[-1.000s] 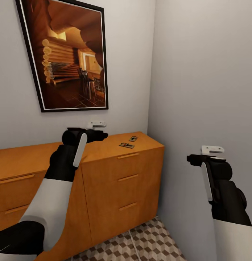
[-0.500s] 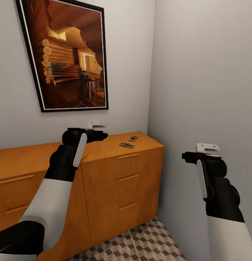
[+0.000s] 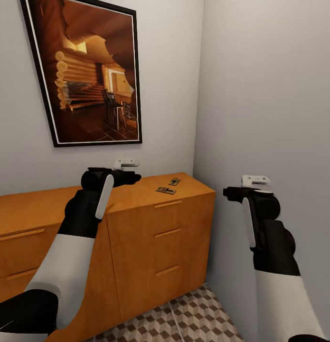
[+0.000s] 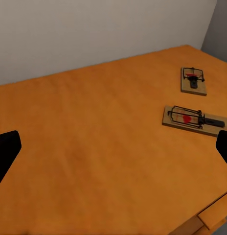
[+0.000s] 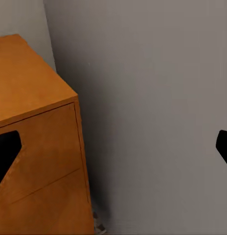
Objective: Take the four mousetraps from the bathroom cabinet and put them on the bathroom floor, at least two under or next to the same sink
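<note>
Grey walls meet in a corner behind the cabinet point(image 3: 160, 223), with a framed cabin picture point(image 3: 84, 71) hung above its orange top. You are at an early stage: as far as these views tell, nothing has been lifted yet and no trap lies on the bathroom floor point(image 3: 193, 318), whose cube-patterned tiles show bare at the cabinet's foot.

Two mousetraps point(image 4: 192, 119) lie flat on the cabinet top, ahead of your left gripper point(image 3: 129, 176) and off toward the corner side of it. The nearer one sits just beyond the fingertip on that side; the second mousetrap point(image 4: 193, 81) lies a little farther on, apart from the first. I cannot see the other two traps anywhere, so you will probably have to search the drawers for them.

Your left gripper hovers above the wood with its fingers spread wide and nothing between them. Your right gripper point(image 3: 231, 192) hangs in the air beside the cabinet's end, facing the grey wall, also spread and empty.

All four pickups, the carry to a sink and every placement remain to be done.
</note>
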Motion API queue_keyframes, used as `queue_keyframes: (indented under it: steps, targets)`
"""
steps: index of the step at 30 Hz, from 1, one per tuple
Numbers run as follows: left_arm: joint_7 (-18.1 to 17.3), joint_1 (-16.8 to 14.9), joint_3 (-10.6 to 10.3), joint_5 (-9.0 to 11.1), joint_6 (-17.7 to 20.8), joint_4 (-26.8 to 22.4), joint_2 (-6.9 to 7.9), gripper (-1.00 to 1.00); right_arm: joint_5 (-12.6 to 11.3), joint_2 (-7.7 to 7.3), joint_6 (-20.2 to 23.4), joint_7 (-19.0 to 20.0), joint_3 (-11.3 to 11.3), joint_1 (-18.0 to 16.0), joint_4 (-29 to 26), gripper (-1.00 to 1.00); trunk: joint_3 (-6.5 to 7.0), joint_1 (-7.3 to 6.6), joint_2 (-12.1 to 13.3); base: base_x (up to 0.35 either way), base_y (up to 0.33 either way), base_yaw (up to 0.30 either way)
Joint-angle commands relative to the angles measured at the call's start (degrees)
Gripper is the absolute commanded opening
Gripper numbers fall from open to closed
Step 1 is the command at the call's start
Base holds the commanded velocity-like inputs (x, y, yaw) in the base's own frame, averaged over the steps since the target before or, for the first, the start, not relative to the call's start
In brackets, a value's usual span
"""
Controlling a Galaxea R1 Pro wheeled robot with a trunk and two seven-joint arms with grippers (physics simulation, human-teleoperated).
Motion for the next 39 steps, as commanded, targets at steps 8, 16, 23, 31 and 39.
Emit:
queue_keyframes:
  steps: [8,16,23,31,39]
  targets:
    - [0.3,0.0,0.0,0.5,0.4,0.0,0.01,1.00,0.8,2.64,0.3,0.2,2.5,-2.6,0.0,1.00,-0.07,-0.01,0.0,0.000,0.000,0.000]
    - [0.3,0.0,0.0,0.5,0.4,0.0,-0.02,1.00,1.3,6.36,0.3,-0.5,3.5,-7.0,-0.1,1.00,-0.07,-0.01,0.0,0.000,0.000,0.000]
    - [0.3,0.0,0.0,0.6,0.4,0.0,-0.05,1.00,1.5,6.38,0.3,-1.2,3.5,-7.0,0.0,1.00,-0.06,-0.01,0.0,0.000,0.000,0.022]
    - [0.2,0.0,0.0,0.6,0.4,0.1,-0.07,1.00,1.6,6.41,0.3,-1.5,3.5,-7.0,0.0,1.00,0.13,-0.01,0.0,0.000,0.000,0.176]
    - [0.2,0.0,0.0,0.7,0.3,0.1,-0.07,1.00,1.6,6.41,0.3,-1.6,3.2,-7.0,0.0,1.00,0.30,-0.01,0.0,0.000,0.000,0.247]
